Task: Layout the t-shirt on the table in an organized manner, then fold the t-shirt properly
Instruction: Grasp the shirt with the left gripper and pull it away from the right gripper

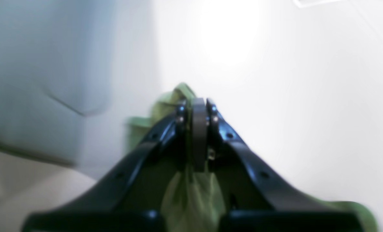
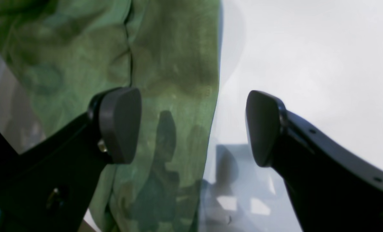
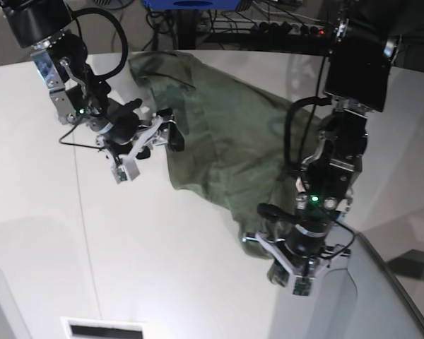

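Observation:
The olive-green t-shirt (image 3: 226,141) lies crumpled on the white table (image 3: 162,247), spread from the back middle toward the front right. My left gripper (image 3: 286,272) is shut on a bunch of the t-shirt's front-right corner. In the left wrist view the left gripper (image 1: 198,108) has its jaws closed, with green t-shirt cloth (image 1: 191,196) pinched between them. My right gripper (image 3: 161,138) stands open at the shirt's left edge. In the right wrist view the right gripper (image 2: 191,127) straddles the t-shirt (image 2: 165,64) edge, one finger over cloth, the other over bare table (image 2: 307,58).
Cables and a power strip (image 3: 283,25) run behind the table's back edge. The table's curved edge (image 3: 396,282) passes close to the left gripper at the front right. A thin seam line (image 3: 81,212) crosses the tabletop on the left.

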Available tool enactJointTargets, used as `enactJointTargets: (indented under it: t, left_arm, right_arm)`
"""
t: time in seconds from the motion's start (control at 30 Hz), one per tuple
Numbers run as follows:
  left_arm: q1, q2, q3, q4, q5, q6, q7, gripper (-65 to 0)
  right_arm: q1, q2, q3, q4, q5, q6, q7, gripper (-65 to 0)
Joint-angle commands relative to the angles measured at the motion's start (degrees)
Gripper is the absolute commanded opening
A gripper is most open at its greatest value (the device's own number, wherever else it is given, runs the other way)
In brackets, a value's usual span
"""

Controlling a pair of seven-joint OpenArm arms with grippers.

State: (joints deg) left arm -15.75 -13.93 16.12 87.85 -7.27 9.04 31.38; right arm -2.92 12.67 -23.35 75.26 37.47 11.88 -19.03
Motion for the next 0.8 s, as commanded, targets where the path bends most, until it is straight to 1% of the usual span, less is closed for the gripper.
enactJointTargets:
  t: [0.0, 0.07, 0.13, 0.27, 0.37, 0.43, 0.6, 0.7, 0.77]
  left_arm:
    - [-0.74, -1.41, -0.34, 1.77, 0.37, 0.41, -1.35, -65.0]
    - [0.32, -3.87, -0.60, 2.56, 0.37, 0.50, -1.35, -65.0]
    - [1.99, -5.27, -3.59, 3.44, 0.37, 0.50, -1.35, -65.0]
    - [8.41, -5.45, -14.76, 9.60, 0.37, 0.41, -1.35, -65.0]
    - [14.12, -5.54, -21.88, 15.31, 0.45, 0.32, -1.35, -65.0]
    - [18.43, -5.54, -25.31, 17.51, 0.45, 0.32, -1.35, -65.0]
    - [27.40, -5.45, -31.02, 17.68, 0.45, 0.32, -1.71, -65.0]
    - [31.35, -5.27, -35.50, 17.77, 0.45, 0.32, -1.71, -65.0]
    - [34.08, -5.10, -38.67, 17.77, 0.45, 0.32, -1.71, -65.0]
  right_arm:
    - [0.94, 0.21, -0.07, 0.91, 0.72, 0.56, 1.49, -18.5]
    - [1.03, 0.04, -0.25, 1.18, 0.72, 0.56, 1.49, -18.5]
    - [1.56, 0.04, -2.18, 1.26, 0.72, 0.56, 1.49, -18.5]
    - [4.46, 0.04, -7.99, 1.00, 0.72, 0.30, 1.49, -18.5]
    - [6.92, -1.55, -11.59, 0.12, 0.72, 0.30, 1.49, -18.5]
    - [8.50, -2.86, -11.94, -2.25, 0.72, 0.30, 1.49, -18.2]
    - [11.93, -6.73, -11.94, -12.98, 0.72, 0.65, 1.49, -18.2]
    - [13.42, -8.05, -11.85, -18.78, 0.72, 0.65, 1.84, -18.2]
    - [14.48, -8.31, -11.68, -22.39, 0.72, 0.65, 1.93, -18.2]
